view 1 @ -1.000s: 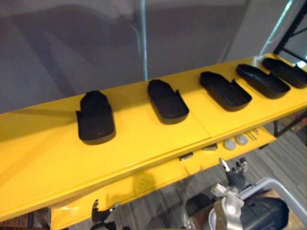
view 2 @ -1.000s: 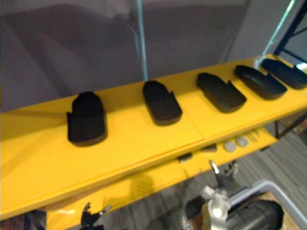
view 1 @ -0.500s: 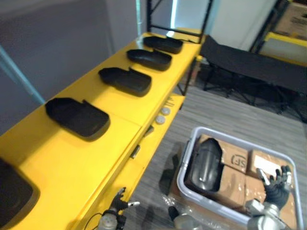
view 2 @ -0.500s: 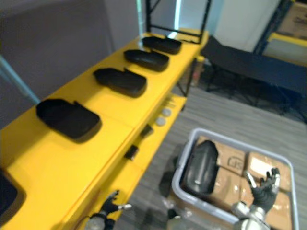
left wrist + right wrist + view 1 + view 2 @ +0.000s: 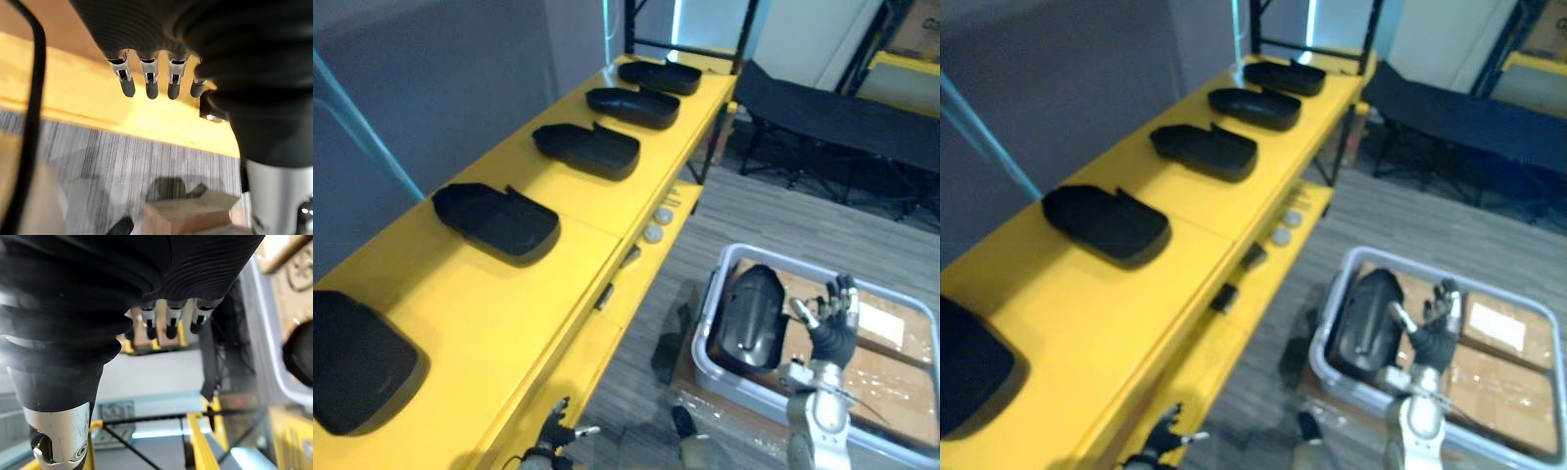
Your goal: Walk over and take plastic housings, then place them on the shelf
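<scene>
The right hand (image 5: 829, 323) is raised over the grey bin (image 5: 701, 360) with its fingers straight and spread, holding nothing. One black plastic housing (image 5: 752, 318) lies at the bin's shelf-side end, against cardboard boxes (image 5: 891, 362). Five more housings (image 5: 497, 220) (spaced apart, none touching) lie in a row along the yellow shelf (image 5: 509, 294), from its near end to its far corner. The left hand (image 5: 551, 441) hangs low by the shelf's front edge, fingers relaxed and empty.

You are looking at black housings (image 5: 497, 220) lying along a bright yellow shelf (image 5: 489, 304). At four o'clock a pale grey bin (image 5: 706, 318) is holding a glossy black housing (image 5: 751, 318) over brown cardboard (image 5: 891, 372). The floor (image 5: 783, 220), at three o'clock, is showing fine grey stripes.
</scene>
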